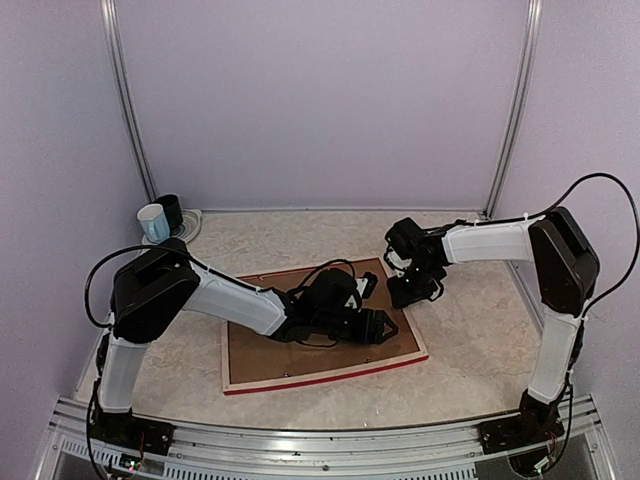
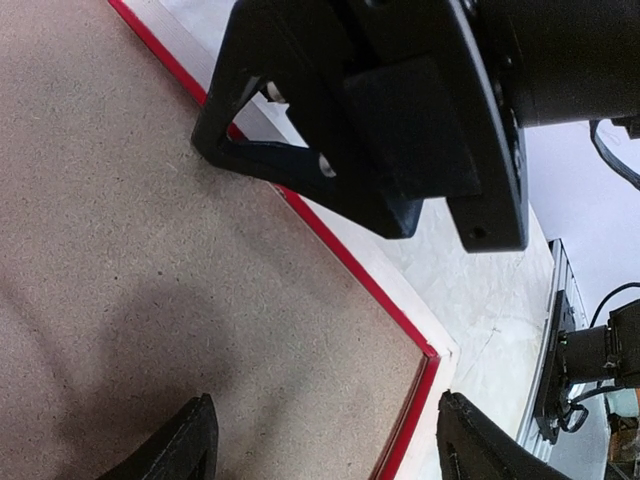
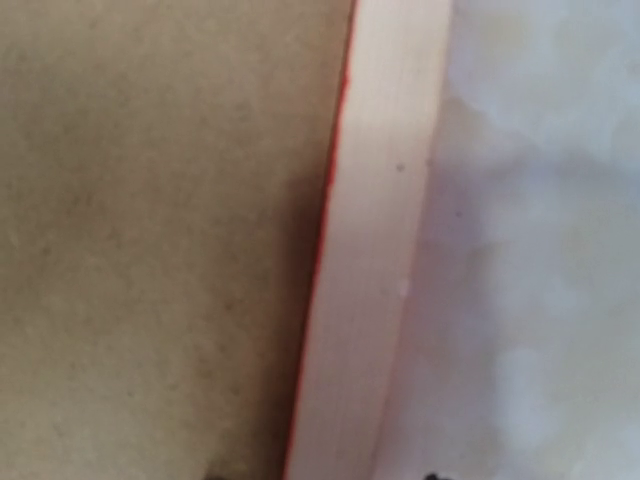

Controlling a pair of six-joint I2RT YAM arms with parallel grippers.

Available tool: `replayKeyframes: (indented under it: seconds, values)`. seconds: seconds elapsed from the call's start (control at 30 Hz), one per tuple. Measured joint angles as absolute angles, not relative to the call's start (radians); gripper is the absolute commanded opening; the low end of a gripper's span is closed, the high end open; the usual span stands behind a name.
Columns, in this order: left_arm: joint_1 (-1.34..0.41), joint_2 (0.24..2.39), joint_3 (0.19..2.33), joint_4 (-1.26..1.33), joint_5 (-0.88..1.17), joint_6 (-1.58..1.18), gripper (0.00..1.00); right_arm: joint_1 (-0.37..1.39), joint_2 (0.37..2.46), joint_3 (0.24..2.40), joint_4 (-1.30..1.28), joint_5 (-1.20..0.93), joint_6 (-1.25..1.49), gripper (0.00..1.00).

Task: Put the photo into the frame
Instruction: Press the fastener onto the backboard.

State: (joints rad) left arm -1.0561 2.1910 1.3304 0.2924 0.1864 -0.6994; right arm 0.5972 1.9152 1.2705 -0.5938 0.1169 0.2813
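From above, the frame (image 1: 300, 379) lies face down on the bench (image 1: 470, 340) with the brown board (image 1: 260, 350) filling its back. The photo is nowhere in sight. It may sit under the board, so I judge the loading possibly done and the back left to secure, but that cannot be confirmed. The left end effector (image 1: 385, 327) hovers over the board near the frame's right side. The right end effector (image 1: 412, 293) is partway along the frame's right side.

The left wrist view shows its fingers (image 2: 195, 440) spread apart with nothing between them, above the board and the frame's red-edged corner (image 2: 428, 352).

The right wrist view is blurred. The frame's pale side (image 3: 375, 250) runs between board and bench, and only fingertip slivers show, so I cannot tell whether they grip it.
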Motion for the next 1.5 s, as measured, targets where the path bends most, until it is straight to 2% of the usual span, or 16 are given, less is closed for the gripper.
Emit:
replayKeyframes:
  seconds: [0.77,1.33,1.43,1.5]
  values:
    - [-1.044,2.177,1.301,0.316,0.207,-0.699,0.75,0.597,1.911,1.291,-0.671,0.095,0.255,0.38]
    - [-1.040,2.168,1.291,0.312,0.205,-0.691,0.74,0.607,1.916,1.282,-0.653,0.101,0.234,0.15]
    - [-1.040,2.165,1.285,0.310,0.202,-0.687,0.74,0.607,1.912,1.275,-0.645,0.101,0.234,0.14]
    - [-1.040,2.161,1.282,0.308,0.201,-0.686,0.74,0.607,1.910,1.272,-0.642,0.101,0.235,0.20]
